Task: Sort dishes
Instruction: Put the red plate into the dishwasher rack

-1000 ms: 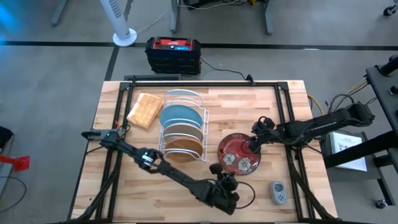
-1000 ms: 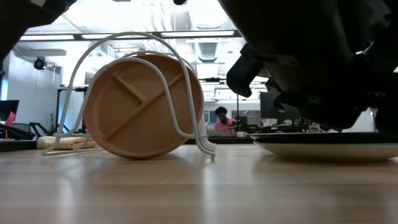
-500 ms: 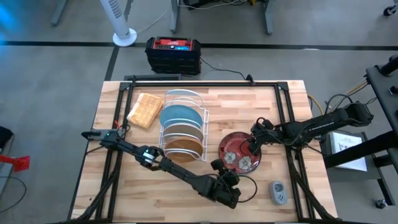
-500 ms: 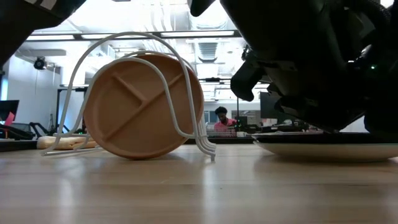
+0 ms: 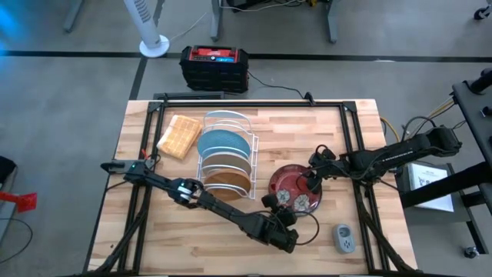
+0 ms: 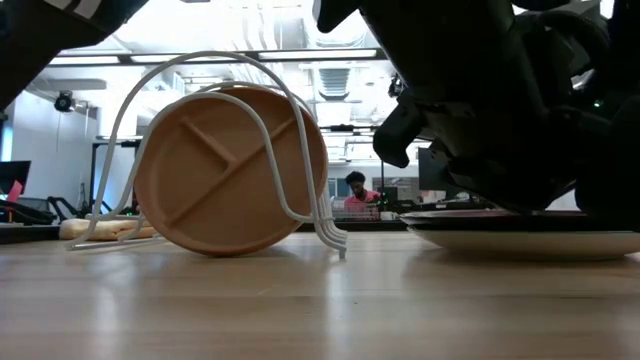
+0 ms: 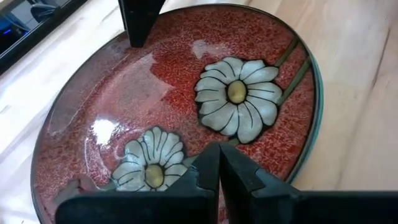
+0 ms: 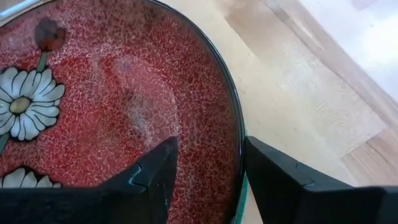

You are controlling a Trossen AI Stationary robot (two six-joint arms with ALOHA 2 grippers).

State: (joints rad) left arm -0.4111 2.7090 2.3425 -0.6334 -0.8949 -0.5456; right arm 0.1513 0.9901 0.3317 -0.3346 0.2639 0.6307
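Note:
A red plate with white flowers (image 5: pixel 295 191) lies flat on the table right of the rack; it also shows in the low view (image 6: pixel 520 238). My left gripper (image 5: pixel 271 202) is shut and its tips (image 7: pixel 219 157) are low over the plate's near-left part. My right gripper (image 5: pixel 313 179) is open at the plate's far-right rim, one finger (image 8: pixel 155 171) over the inside and one (image 8: pixel 273 177) outside. The white wire rack (image 5: pixel 227 123) holds a teal plate (image 5: pixel 223 143) and a brown wooden divided plate (image 6: pixel 228 170), both standing on edge. My left gripper has its shut fingertips down at the red plate's inner face (image 7: pixel 186 146), beside a white flower, coming from the table's near left and slanting down. I cannot tell whether they touch it. My right gripper stands astride the plate's rim (image 8: pixel 239 163) from the table's right side. I cannot tell whether either finger touches it.
A tan waffle-textured block (image 5: pixel 179 136) lies left of the rack. A small grey device (image 5: pixel 344 238) lies near the table's front right. A black and red box (image 5: pixel 214 65) stands on the floor beyond the far edge. A person shows far off in the room (image 6: pixel 357 193).
My left gripper has moved only slightly, over the red plate's near-left part. The plate has stayed where it was.

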